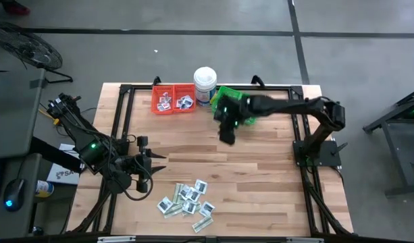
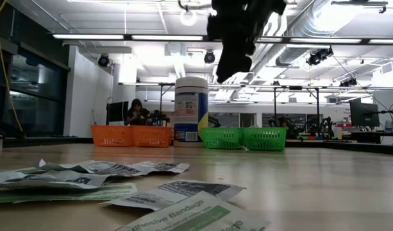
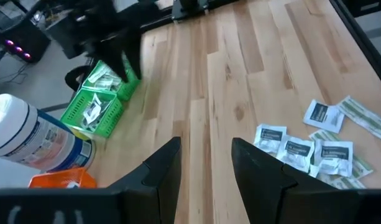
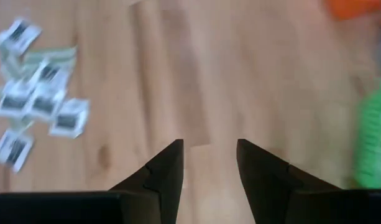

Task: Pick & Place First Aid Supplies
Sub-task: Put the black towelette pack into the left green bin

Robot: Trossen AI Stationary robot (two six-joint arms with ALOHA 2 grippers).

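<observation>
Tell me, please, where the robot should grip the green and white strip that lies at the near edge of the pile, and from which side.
Probably from straight above, pinching across the narrow width of the strip at its middle. It lies flat on the table, a little apart from the other packets, so both long edges look free for the fingers.
</observation>
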